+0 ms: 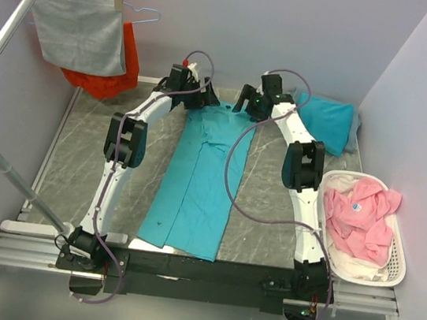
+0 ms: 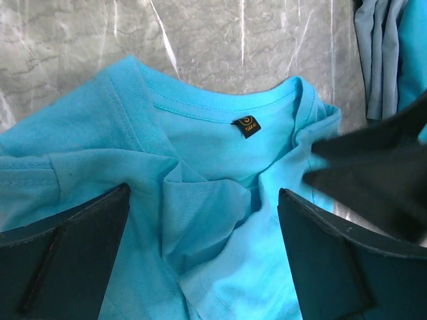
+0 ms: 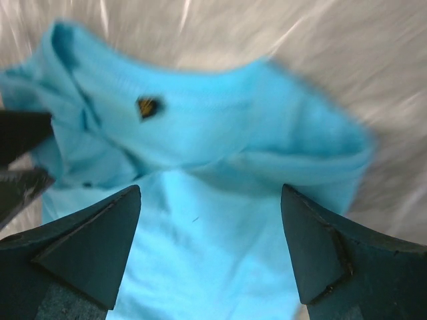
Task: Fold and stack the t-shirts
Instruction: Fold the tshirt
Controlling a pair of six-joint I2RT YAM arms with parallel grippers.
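A turquoise t-shirt (image 1: 198,182) lies on the table folded into a long strip, collar at the far end. My left gripper (image 1: 200,98) and right gripper (image 1: 247,103) both hover over the collar end. In the left wrist view the left gripper (image 2: 203,193) is open over the bunched cloth (image 2: 200,200) below the collar's black label (image 2: 245,125). In the right wrist view, which is blurred, the right gripper (image 3: 211,190) is open over the shirt (image 3: 213,240) and holds nothing. A second folded turquoise shirt (image 1: 326,120) lies at the back right.
A white basket (image 1: 397,265) of pink and white clothes stands at the right. A grey cloth (image 1: 80,30) and an orange-red garment (image 1: 123,68) hang on a rack at the back left. A metal pole (image 1: 19,13) crosses the left side.
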